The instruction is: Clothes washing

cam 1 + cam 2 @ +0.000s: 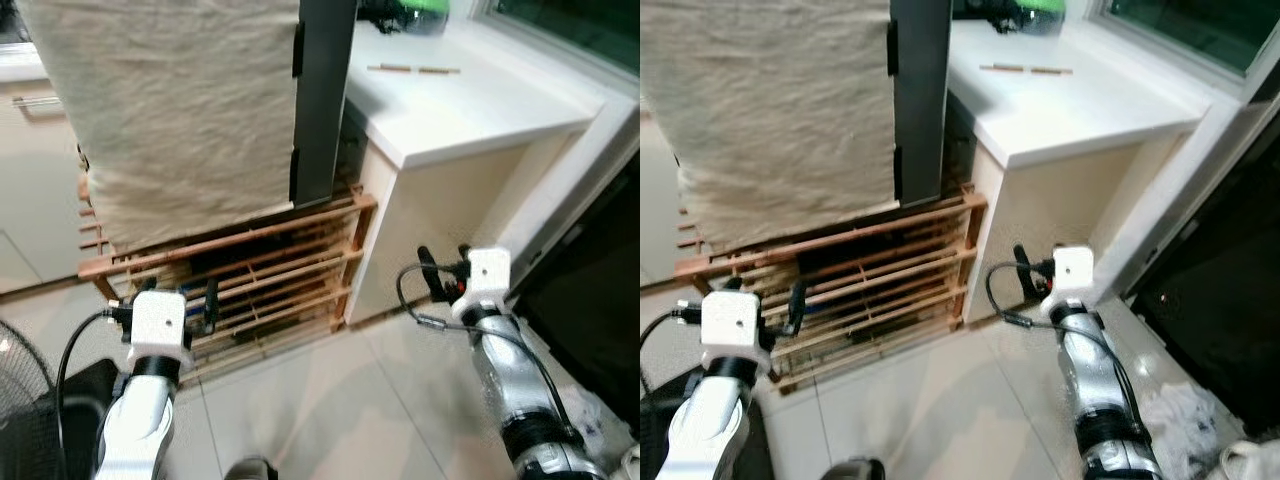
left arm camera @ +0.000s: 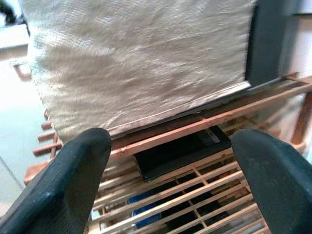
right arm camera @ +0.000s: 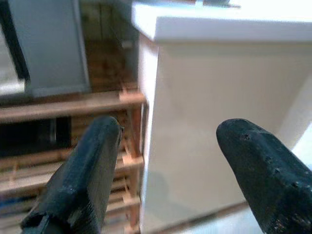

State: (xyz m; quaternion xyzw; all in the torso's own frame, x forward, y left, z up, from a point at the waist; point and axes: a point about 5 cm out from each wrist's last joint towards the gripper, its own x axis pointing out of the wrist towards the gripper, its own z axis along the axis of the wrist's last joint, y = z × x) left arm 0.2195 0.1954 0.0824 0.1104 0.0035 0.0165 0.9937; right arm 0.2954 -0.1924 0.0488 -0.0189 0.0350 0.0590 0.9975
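Note:
A beige cloth point(image 1: 180, 110) hangs over a tall grey box-like appliance point(image 1: 322, 100) that stands on a low wooden slatted rack point(image 1: 270, 270). My left gripper point(image 1: 178, 293) is held low in front of the rack, open, with nothing between its fingers point(image 2: 73, 180). My right gripper point(image 1: 443, 262) is open too and empty. It hovers near the rack's right end, facing the side of a white counter point(image 3: 209, 112). A crumpled white cloth point(image 1: 1180, 415) lies on the floor at the far right.
The white counter point(image 1: 470, 100) carries two thin sticks point(image 1: 412, 69). A flat black object point(image 2: 180, 151) lies on the rack under the cloth. A black fan grille point(image 1: 20, 400) is at lower left and a dark glass door point(image 1: 600, 300) at right. Pale tiled floor point(image 1: 330, 400) lies ahead.

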